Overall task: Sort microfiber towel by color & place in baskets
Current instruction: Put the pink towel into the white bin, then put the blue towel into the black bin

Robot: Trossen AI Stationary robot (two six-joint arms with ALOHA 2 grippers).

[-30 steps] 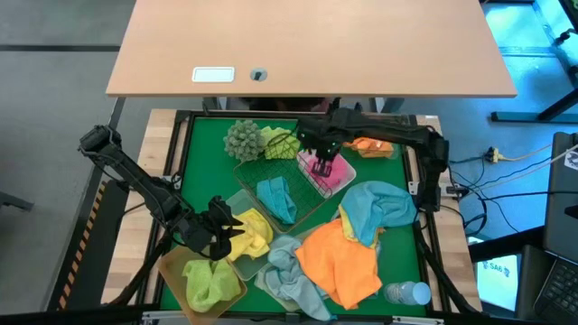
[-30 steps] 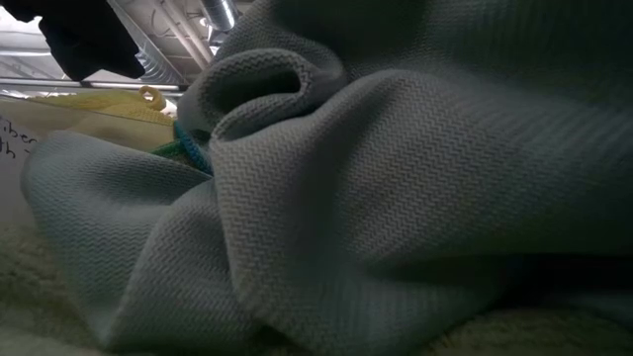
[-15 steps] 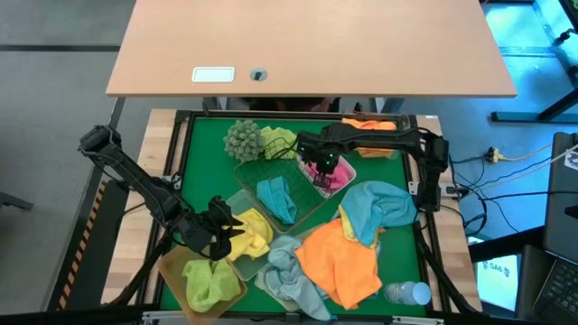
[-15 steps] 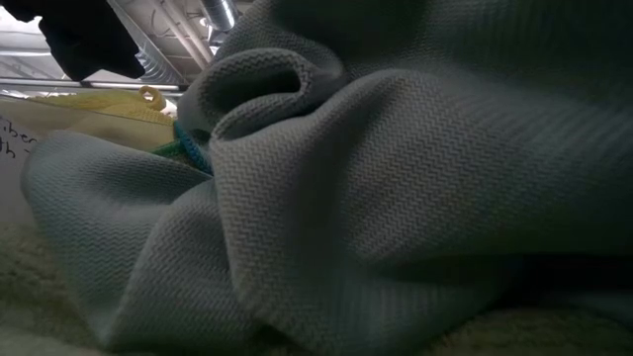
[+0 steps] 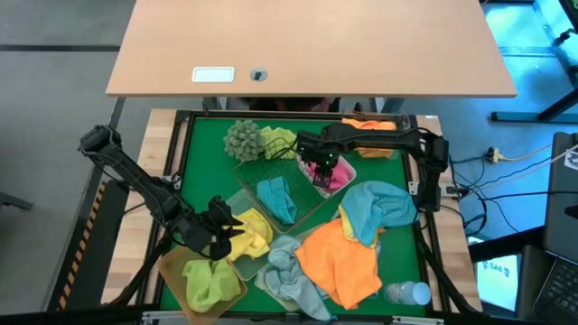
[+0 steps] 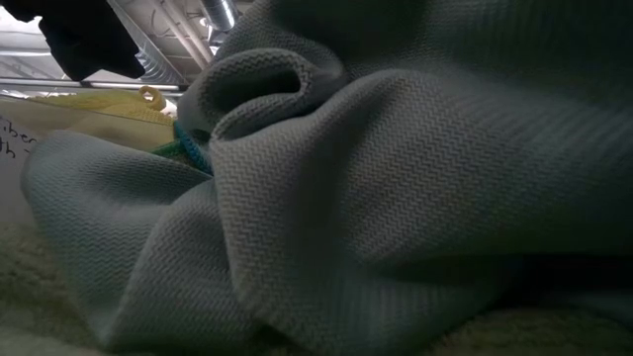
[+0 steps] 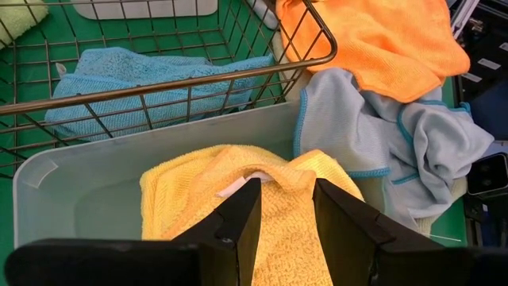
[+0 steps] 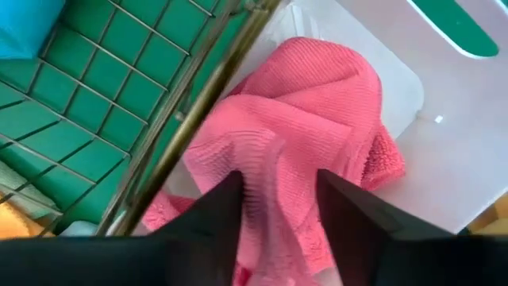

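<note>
My right gripper [image 5: 321, 167] hangs open over the white basket [image 8: 444, 159], its fingers on either side of a raised fold of the pink microfiber towel [image 8: 309, 103] lying in it. My left gripper [image 5: 217, 233] is open just above the yellow towel [image 7: 198, 199] in the frosted clear basket [image 7: 95, 199]. A light blue towel [image 5: 275, 199] lies in the bronze-brown wire basket [image 5: 262, 171], and a lime green one [image 5: 208, 280] in the amber basket. On the mat lie loose towels: orange [image 5: 339, 262], light blue [image 5: 375, 208] and grey-blue [image 5: 289, 280]. My right gripper's spread fingers [image 8: 226, 210] come from above with the pink towel's raised fold [image 8: 278, 171] between them; I cannot tell whether they touch it. My left gripper's fingers [image 7: 242, 210] stand close over the yellow towel's top fold [image 7: 274, 168]; whether they touch it I cannot tell.
A grey-green bobbly ball [image 5: 242, 137] and a yellow-green towel [image 5: 280, 143] lie at the far left of the green mat. Another orange towel [image 5: 370, 126] lies at the far right, and a clear bottle [image 5: 406, 293] at the near right. A grey-blue cloth [image 6: 376, 198] fills the low view.
My right arm has come down over the white basket, uncovering the far orange towel, while its gripper has stayed over the pink towel.
</note>
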